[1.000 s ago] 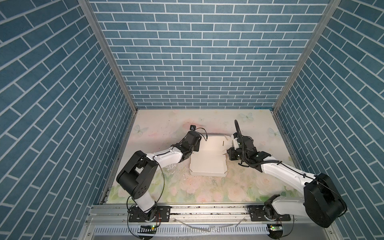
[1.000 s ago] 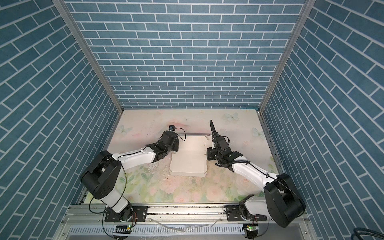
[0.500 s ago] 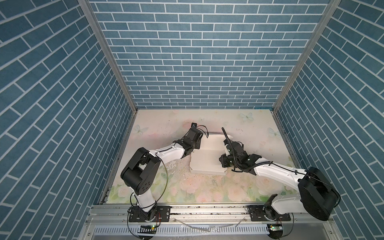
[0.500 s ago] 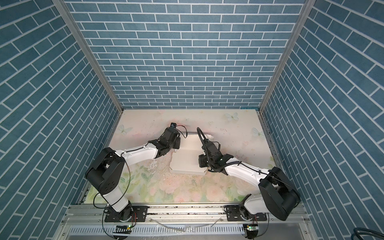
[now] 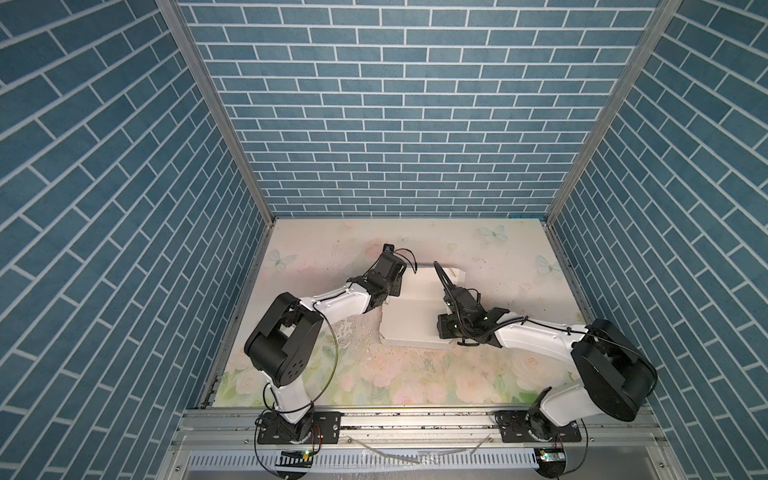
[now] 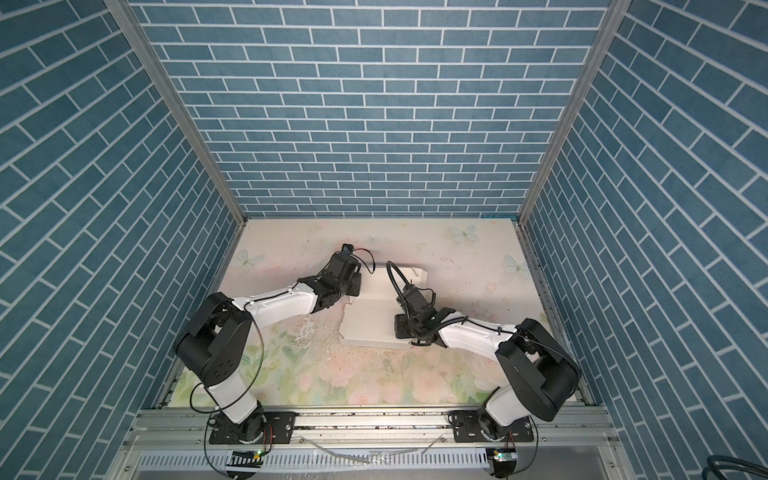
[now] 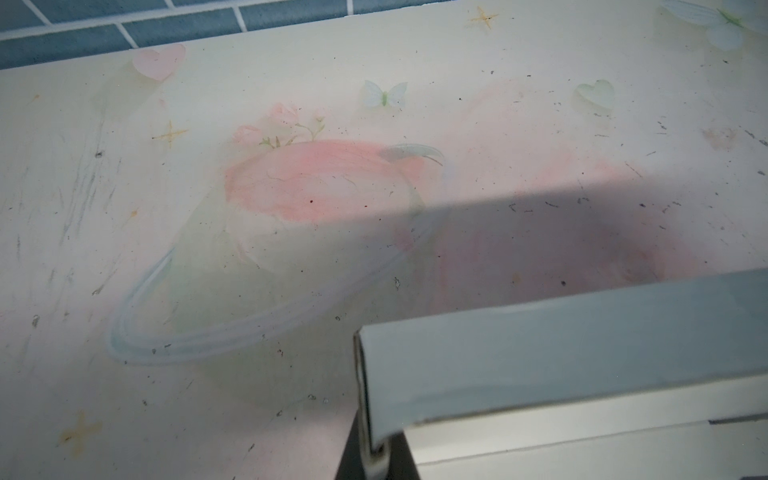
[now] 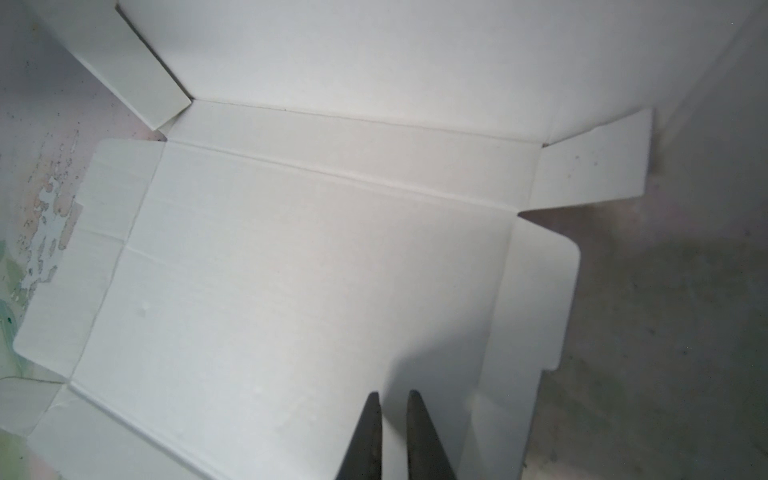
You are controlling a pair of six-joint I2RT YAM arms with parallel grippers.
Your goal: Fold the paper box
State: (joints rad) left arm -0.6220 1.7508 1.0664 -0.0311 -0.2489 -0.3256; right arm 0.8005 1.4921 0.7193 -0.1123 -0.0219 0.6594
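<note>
The paper box is a white die-cut sheet lying mid-table in both top views. Its base panel lies flat with the side flaps spread. The rear panel is tilted up from its crease. My left gripper is at the box's far left corner. It is shut on the edge of a folded flap. My right gripper hovers over the right part of the base panel. Its jaws are shut to a thin slit, with nothing between them.
The table carries a pale floral mat with a worn, flaking patch left of the box. Blue brick walls close off the back and both sides. A metal rail with both arm bases runs along the front.
My right gripper has moved from the box's right edge inward and toward the front, over the base panel, its jaws narrowing slightly. The left gripper has kept its grip on the flap.
</note>
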